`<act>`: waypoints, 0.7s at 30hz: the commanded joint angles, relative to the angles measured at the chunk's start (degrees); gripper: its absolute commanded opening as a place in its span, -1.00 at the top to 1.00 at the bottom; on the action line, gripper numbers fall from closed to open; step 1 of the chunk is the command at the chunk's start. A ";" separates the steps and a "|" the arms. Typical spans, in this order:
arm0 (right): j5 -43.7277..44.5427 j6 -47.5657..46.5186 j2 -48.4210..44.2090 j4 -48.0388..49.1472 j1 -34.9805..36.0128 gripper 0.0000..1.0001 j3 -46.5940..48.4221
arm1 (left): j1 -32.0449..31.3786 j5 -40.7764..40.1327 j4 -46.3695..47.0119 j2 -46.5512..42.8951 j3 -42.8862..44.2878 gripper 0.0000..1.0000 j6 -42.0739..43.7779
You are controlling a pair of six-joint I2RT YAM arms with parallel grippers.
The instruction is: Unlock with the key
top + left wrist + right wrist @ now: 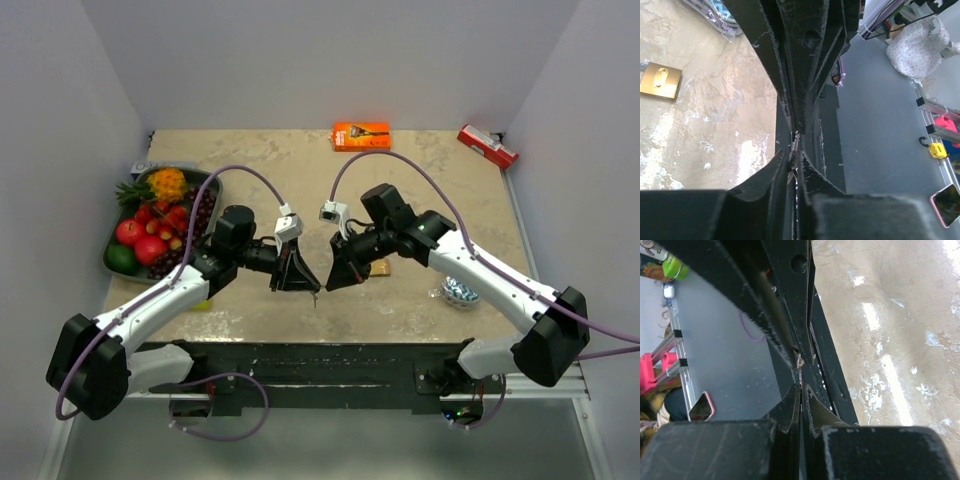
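A: Key (796,147) was a thin flat metal sliver over the near edge of the table (420,170). Left gripper (306,284) and right gripper (331,282) were both clenched on it, tip to tip.
B: Risk?
A: Slick blade, scratched black fingers. Uneven pull could've twisted or dropped it. Boxy brass padlock (378,267) lay flat, just right.

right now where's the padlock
In the top view the padlock sits right of centre, beside the right gripper; the left wrist view shows it flat, upper left.
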 commanded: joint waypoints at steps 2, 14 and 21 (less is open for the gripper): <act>-0.79 -0.98 -0.04 0.20 0.31 1.00 1.49 | -0.62 2.41 1.34 0.08 2.25 0.83 0.33; 5.97 8.06 -6.45 15.56 0.23 0.40 -3.78 | -0.71 -3.54 7.47 -3.08 0.58 1.00 -4.31; 10.63 15.36 -12.86 29.01 0.14 -0.35 -12.29 | -0.36 -17.17 18.29 -7.47 -3.90 1.00 -16.52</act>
